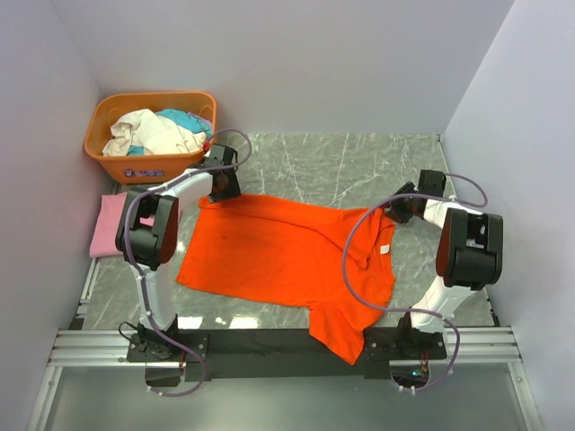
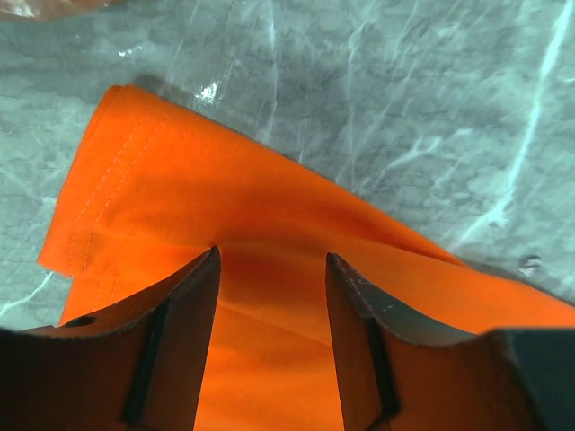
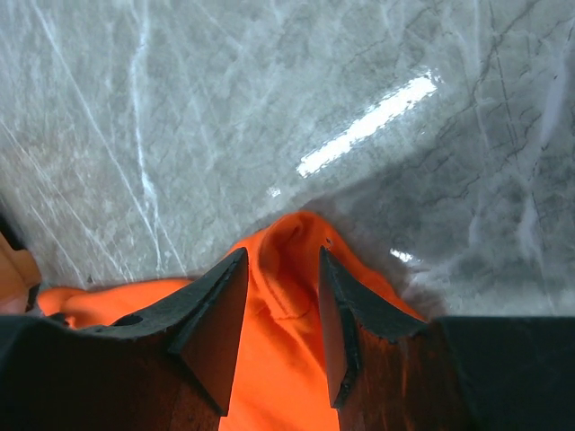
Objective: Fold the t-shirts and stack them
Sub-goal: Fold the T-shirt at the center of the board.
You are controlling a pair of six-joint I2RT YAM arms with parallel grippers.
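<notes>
Left gripper (image 2: 271, 260) half open, astride the far left corner of the orange shirt (image 1: 269, 251). Right gripper (image 3: 283, 256) narrow, pinching its right edge. The shirt lies lengthwise left to right across the table (image 1: 359, 162).

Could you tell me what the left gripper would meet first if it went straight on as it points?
The left gripper would first meet the orange t-shirt, whose cloth lies right ahead between its parted fingers; the marble table seems to lie just under it, though depth is unclear.
</notes>
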